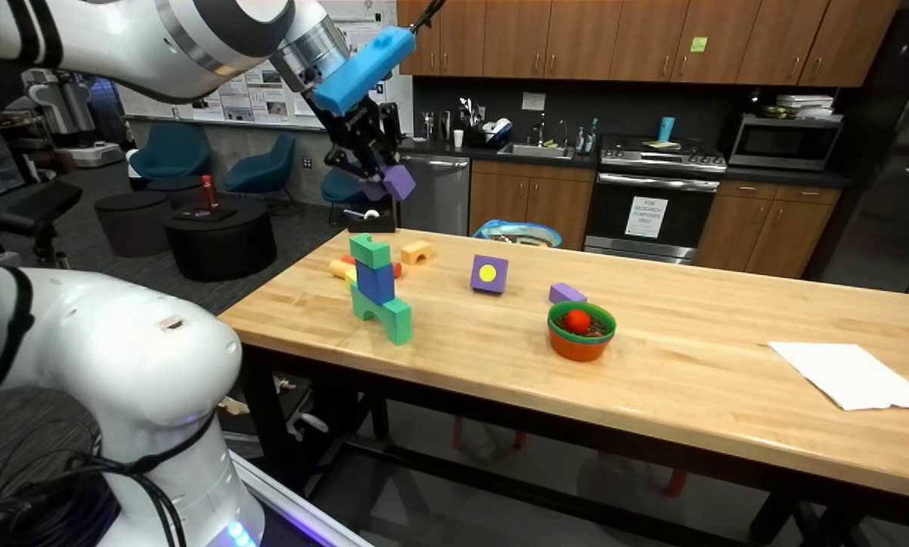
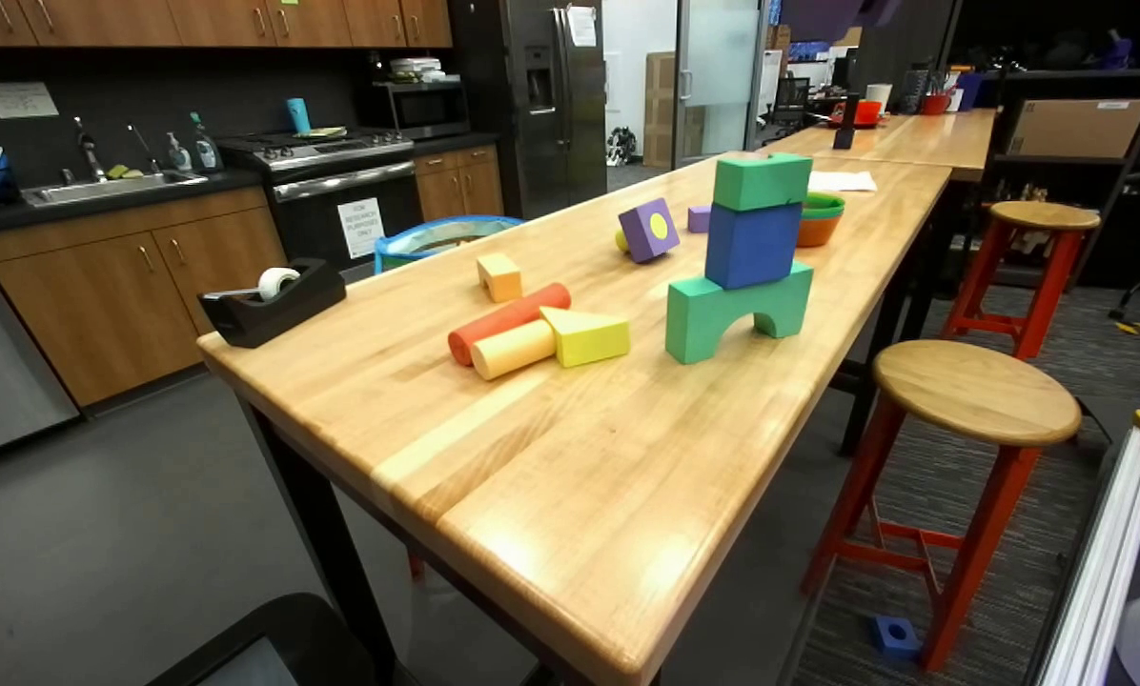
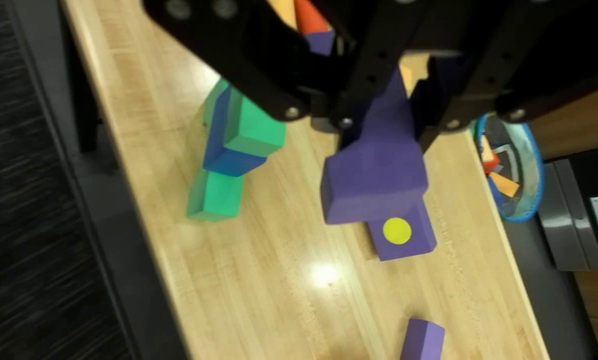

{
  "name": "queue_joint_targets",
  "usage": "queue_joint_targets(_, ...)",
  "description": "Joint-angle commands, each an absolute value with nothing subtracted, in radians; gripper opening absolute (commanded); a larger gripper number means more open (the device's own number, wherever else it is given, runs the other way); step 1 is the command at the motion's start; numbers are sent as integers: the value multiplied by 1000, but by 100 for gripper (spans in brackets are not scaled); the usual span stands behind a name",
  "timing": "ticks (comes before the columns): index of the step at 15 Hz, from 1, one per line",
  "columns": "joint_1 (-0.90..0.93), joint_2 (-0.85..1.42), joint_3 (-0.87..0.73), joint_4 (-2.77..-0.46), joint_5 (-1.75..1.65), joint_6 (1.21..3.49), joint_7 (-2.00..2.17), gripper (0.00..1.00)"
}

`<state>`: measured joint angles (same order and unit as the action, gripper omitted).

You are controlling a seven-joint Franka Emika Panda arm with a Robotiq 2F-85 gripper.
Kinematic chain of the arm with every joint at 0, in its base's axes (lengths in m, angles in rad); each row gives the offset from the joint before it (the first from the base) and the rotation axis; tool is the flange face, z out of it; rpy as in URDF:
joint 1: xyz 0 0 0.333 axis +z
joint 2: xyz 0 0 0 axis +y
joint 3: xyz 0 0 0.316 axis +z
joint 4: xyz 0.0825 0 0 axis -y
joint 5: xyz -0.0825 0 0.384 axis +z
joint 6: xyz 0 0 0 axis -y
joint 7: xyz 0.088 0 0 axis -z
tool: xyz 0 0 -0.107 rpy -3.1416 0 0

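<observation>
While the gripper (image 3: 385, 134) is clasping a purple block (image 3: 374, 182) between its narrowed jaws, the block is hanging well above the counter (image 3: 289, 280), higher than the stack (image 1: 375, 285). Doing this well is probably calling for slow, level motion and an even pinch, since the stack is balancing a green block (image 2: 763, 183) and a blue block (image 2: 751, 246) on an arch (image 2: 699, 314), and a brush from the purple block could be toppling it. Judging clearance is likely needing more than one view: the wrist view is showing where the jaws are flanking the block, with the dotted block (image 3: 404, 232) partly hidden behind it, but is giving little sense of height. Height is coming through in an exterior view, where the purple block is floating apart from everything on the counter; whether it is standing directly over the stack, nobody can be telling from these angles. An exterior view is also revealing a ball (image 1: 578, 321) resting in a bowl (image 1: 578, 350), which the wrist view is leaving out. The wrist view, in turn, is looking down into a bin (image 3: 538, 170), where loose blocks (image 3: 504, 184) are lying, while the arch's hollow is appearing most plainly in an exterior view.
</observation>
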<state>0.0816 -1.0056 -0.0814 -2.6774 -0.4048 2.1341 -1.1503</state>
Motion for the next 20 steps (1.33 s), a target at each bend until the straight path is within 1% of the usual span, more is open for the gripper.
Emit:
queue_joint_targets(1,142,-945,-98,-2614,-381,2016,-1226,6)
queue_joint_targets(8,157,-822,-174,-2653,-322,2215,-1205,6)
queue_joint_targets(12,143,-756,-195,-2648,-264,2287,-1201,6)
queue_joint_targets(20,128,-754,-153,-2613,-199,2225,-1144,6)
